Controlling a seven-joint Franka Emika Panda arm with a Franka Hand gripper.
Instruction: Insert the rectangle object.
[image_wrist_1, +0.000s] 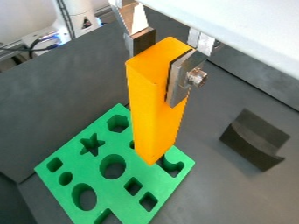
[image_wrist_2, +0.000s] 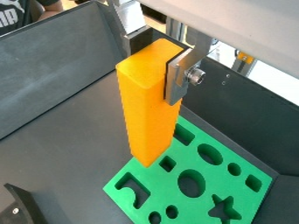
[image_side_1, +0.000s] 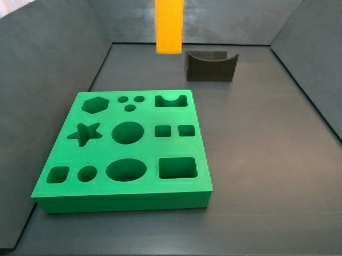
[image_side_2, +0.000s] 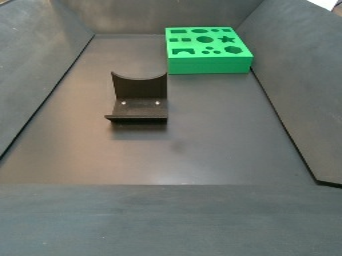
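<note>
— Fingers (image_wrist_1: 177, 77) first, since they sat nearest the wrist cameras: what did they have?

— Flat silver plates, closed onto the upper part of the rectangle object (image_wrist_1: 156, 96), one plate pressed flat against its side. The gripper (image_wrist_2: 176, 72) held that orange block upright, hanging in the air, in both wrist views.

— And below it?

— The green board (image_wrist_1: 107, 166) lay on the dark floor beneath, its shaped holes facing up: a star, circles, squares, a hexagon. The block's lower end hung over the board's edge region, by a notched cut-out, but whether it touched the board I could not tell.

— What did the fixed cameras add?

— In a side view the board (image_side_1: 123, 150) filled the near middle, and the orange block (image_side_1: 170, 27) showed only as a strip at the upper edge, well above the floor; the gripper itself was cut off there. Farther back stood the fixture (image_side_1: 211, 64), apart from the board.

— And from the opposite side?

— The fixture (image_side_2: 138, 98) was nearer, the board (image_side_2: 207, 49) beyond it near the far wall. Neither gripper nor block appeared in that picture.
</note>
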